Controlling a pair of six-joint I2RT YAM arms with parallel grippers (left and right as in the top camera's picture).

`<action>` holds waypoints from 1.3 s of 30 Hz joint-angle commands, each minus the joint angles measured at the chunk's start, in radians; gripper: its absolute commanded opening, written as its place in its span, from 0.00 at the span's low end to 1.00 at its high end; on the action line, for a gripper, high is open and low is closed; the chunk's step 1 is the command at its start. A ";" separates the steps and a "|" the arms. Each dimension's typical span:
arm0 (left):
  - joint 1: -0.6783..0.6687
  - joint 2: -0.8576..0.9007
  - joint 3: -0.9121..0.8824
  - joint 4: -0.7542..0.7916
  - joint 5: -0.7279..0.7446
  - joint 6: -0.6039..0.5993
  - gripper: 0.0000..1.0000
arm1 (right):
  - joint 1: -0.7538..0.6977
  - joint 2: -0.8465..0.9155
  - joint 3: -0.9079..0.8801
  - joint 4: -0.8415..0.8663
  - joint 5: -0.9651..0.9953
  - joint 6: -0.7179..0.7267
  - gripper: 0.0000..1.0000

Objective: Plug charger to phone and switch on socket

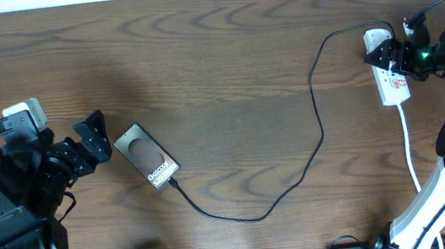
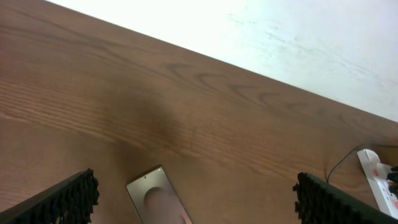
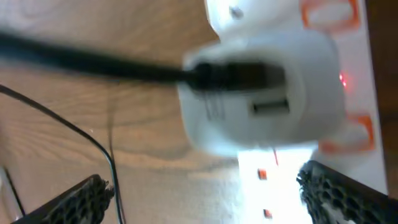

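Observation:
The phone [image 1: 147, 157] lies flat at the left, lettering toward its near end. It also shows in the left wrist view [image 2: 157, 198]. The charger cable [image 1: 318, 121] has its black tip at the phone's near end, seemingly plugged in. The cable loops right and up to a white adapter [image 3: 261, 93] seated in the socket strip [image 1: 394, 85]. My left gripper [image 1: 93, 140] is open and empty, just left of the phone. My right gripper [image 1: 393, 56] is open and empty over the far end of the strip [image 3: 283, 186]. A small red light [image 3: 342, 79] glows on the strip.
The strip's white cord [image 1: 411, 152] runs toward the near edge beside my right arm. The strip also shows at the right edge of the left wrist view [image 2: 377, 180]. The table's far edge meets a white wall [image 2: 280, 43].

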 commanded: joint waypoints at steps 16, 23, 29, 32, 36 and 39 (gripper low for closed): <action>-0.002 0.000 0.002 0.001 -0.012 0.006 1.00 | -0.011 -0.698 -0.002 -0.122 0.364 0.310 0.99; -0.002 0.000 0.002 0.001 -0.012 0.006 1.00 | -0.011 -0.776 -0.002 -0.144 0.364 0.310 0.99; -0.002 0.000 0.002 0.001 -0.012 0.006 1.00 | -0.011 -0.777 -0.002 -0.144 0.364 0.310 0.99; -0.002 0.000 0.002 0.001 -0.012 0.006 1.00 | -0.011 -0.777 -0.002 -0.144 0.364 0.310 0.99; -0.002 0.000 0.002 0.001 -0.012 0.006 1.00 | -0.011 -0.777 -0.002 -0.144 0.364 0.310 0.99; -0.002 0.000 0.002 0.001 -0.012 0.006 1.00 | -0.011 -0.777 -0.002 -0.144 0.364 0.310 0.99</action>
